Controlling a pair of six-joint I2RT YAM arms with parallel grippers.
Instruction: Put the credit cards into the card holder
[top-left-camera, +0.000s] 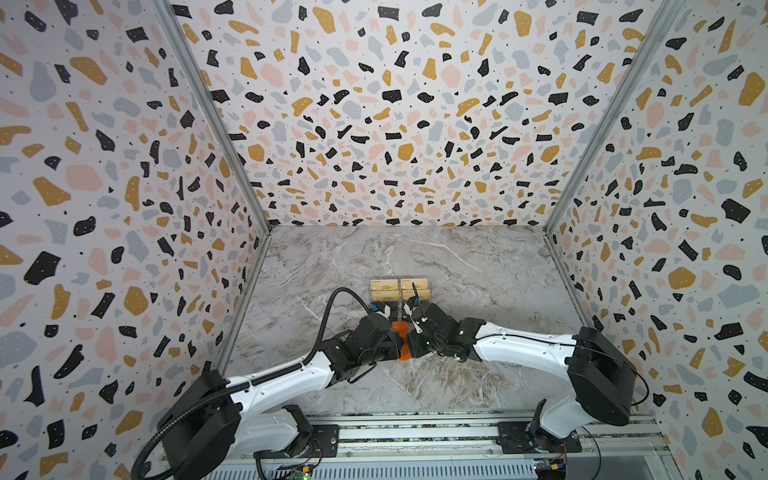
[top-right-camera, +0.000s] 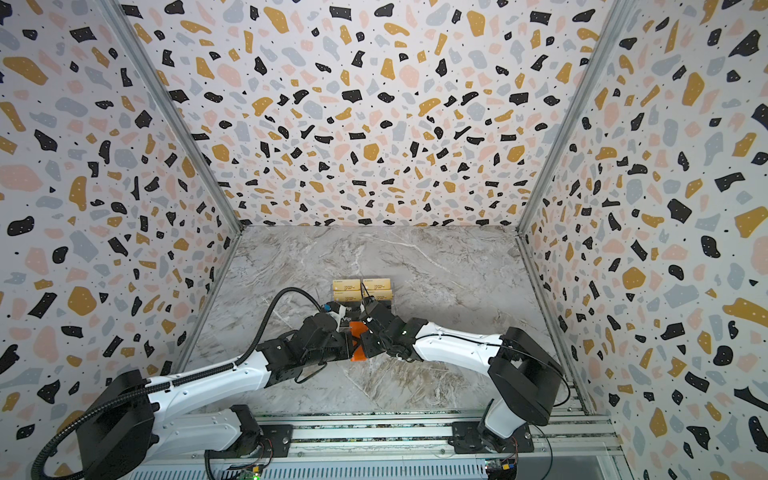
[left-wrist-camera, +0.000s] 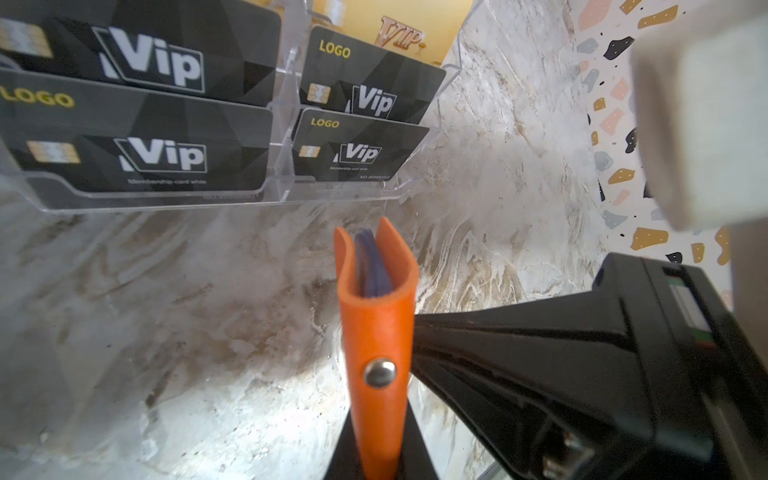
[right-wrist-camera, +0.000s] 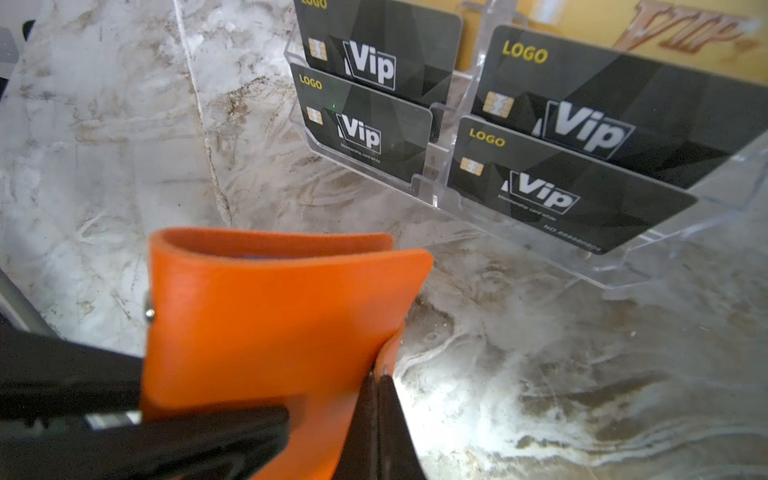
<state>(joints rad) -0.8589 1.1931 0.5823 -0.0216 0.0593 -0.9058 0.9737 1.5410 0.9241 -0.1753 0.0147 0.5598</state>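
Over the marble bench (right-wrist-camera: 540, 374), just in front of the clear acrylic tiered stand (left-wrist-camera: 208, 203), we see the orange leather-like card holder (right-wrist-camera: 266, 316) held upright btwn both arms. We find the left end effector (left-wrist-camera: 377, 440) clamped narrow on it, metal snap button (left-wrist-camera: 379, 372) facing that wrist cam, and the right end effector (right-wrist-camera: 380, 386) pinched tight on one cover's edge. Bluish sleeves (left-wrist-camera: 372, 266) show inside. We count four black "Vip" credit cards (right-wrist-camera: 569, 195) in the front tiers, w/ gold-tan credit cards (top-left-camera: 384, 285) behind.

card holder (top-left-camera: 400, 328) largely hidden in both top views (just small orange slivers there)
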